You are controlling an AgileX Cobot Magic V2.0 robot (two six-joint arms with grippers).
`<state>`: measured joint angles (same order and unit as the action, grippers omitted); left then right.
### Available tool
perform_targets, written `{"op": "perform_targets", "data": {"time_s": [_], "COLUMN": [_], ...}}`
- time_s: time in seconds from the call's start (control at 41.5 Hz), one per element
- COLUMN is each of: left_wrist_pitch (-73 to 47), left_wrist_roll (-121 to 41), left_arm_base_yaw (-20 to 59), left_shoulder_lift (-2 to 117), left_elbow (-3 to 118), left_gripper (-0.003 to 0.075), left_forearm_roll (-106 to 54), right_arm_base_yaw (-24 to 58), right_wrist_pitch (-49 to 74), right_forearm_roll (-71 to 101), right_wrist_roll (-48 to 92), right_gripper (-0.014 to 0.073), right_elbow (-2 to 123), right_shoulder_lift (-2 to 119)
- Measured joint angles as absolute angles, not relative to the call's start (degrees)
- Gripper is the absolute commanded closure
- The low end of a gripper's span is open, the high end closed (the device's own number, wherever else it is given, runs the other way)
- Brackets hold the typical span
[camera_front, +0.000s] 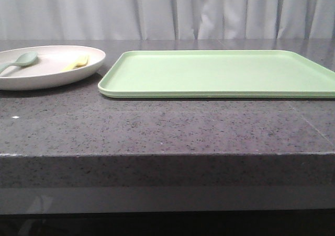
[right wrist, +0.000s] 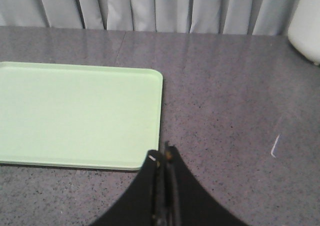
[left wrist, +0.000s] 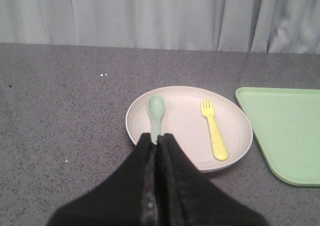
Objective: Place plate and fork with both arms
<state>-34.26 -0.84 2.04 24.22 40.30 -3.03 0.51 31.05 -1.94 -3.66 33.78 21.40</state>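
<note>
Grey curtains behind, dark speckled stone counter [camera_front: 157, 126] in front, and nothing has been picked up yet as far as I can tell. The plate [left wrist: 187, 151] sits on the counter just ahead of the left gripper [left wrist: 157, 136], whose jaws are pressed together and hold nothing. Their tips hang over the plate's near rim, right at the handle end of the spoon [left wrist: 155, 110]. The fork [left wrist: 214, 128] lies on the plate too, off to the side of the jaws toward the green tray [left wrist: 285, 136]. The right gripper [right wrist: 162, 156] also has its jaws together with nothing between them, tips just off the tray's near corner, over bare counter.

My guess is the plate and fork are meant to end up on the tray. If so, both sets of jaws need to spread first. The fork is thin and flat against the plate, so I'd come down square across the handle. For the plate I'd pinch the rim, since that's the only edge to get under.

The front camera shows the plate beside the tray, not touching, but neither arm. Only the wrist cameras show the jaws. The right one also catches a white object [right wrist: 306, 23] far ahead of its jaws, cut off by the frame, can't tell what
</note>
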Motion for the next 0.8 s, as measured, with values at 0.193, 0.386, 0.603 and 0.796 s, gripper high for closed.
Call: {"op": "perform_targets", "data": {"time_s": [0.193,0.386,0.603,0.796], "left_wrist_pitch": [-34.5,-34.5,-34.5,-34.5], "left_wrist_roll": [-0.8,-0.8,-0.8,-0.8], "left_arm_base_yaw": [2.0,2.0,2.0,2.0], "left_shoulder_lift": [27.6,28.9,28.9,28.9], "left_elbow": [40.3,40.3,40.3,40.3], "left_gripper": [0.0740,0.0741,0.0701,0.0247], "left_forearm_roll": [-3.0,-3.0,-3.0,-2.0], "right_arm_base_yaw": [0.5,0.5,0.5,0.5], "right_wrist_pitch": [31.1,31.1,31.1,31.1], "right_forearm_roll": [-1.8,-1.8,-1.8,-2.3], "right_wrist_roll": [-3.7,-3.7,-3.7,-3.7], "right_gripper": [0.0661,0.0661,0.0508,0.0078], "right_elbow": [33.8,33.8,33.8,33.8], "right_shoulder_lift": [22.8,22.9,22.9,22.9]}}
